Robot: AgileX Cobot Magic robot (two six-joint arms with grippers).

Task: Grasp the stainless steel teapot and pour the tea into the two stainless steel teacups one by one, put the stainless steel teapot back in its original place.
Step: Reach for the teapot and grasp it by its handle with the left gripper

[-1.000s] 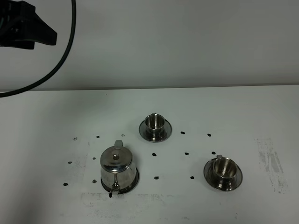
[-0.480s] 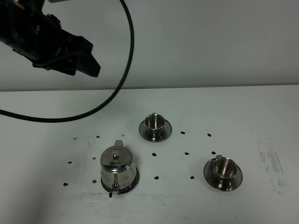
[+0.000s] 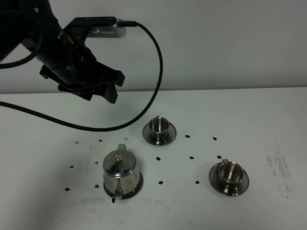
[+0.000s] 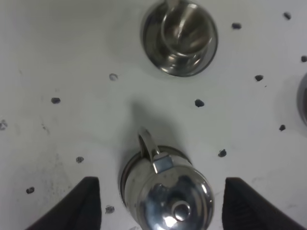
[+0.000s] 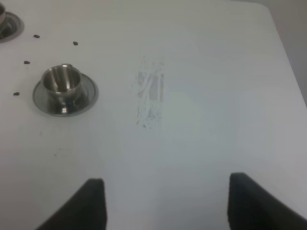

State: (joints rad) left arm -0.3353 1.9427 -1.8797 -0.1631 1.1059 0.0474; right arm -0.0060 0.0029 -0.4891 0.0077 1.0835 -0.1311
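The stainless steel teapot [image 3: 121, 170] stands on its round saucer, the original place [image 3: 138, 184], at the front left, spout toward the front edge. One teacup [image 3: 159, 126] sits on a saucer behind it, the other teacup [image 3: 230, 172] to the right. My left gripper [image 3: 98, 92] hangs open, high above the table behind the teapot. In the left wrist view the teapot [image 4: 168, 194] lies between the wide-apart fingers [image 4: 88, 206], untouched, with a teacup [image 4: 181, 33] beyond. My right gripper [image 5: 170, 206] is open over bare table, a teacup [image 5: 61, 82] off to one side.
Small black dots [image 3: 191, 157] are scattered over the white table. A grey scuffed patch [image 3: 278, 165] marks its right side. The left arm's black cable [image 3: 156, 81] loops down behind the far teacup. The table's corner [image 5: 276, 24] shows in the right wrist view.
The left arm has swung in from the upper left corner toward the right and lower, and now hangs behind the teapot. Teapot and cups have not moved.
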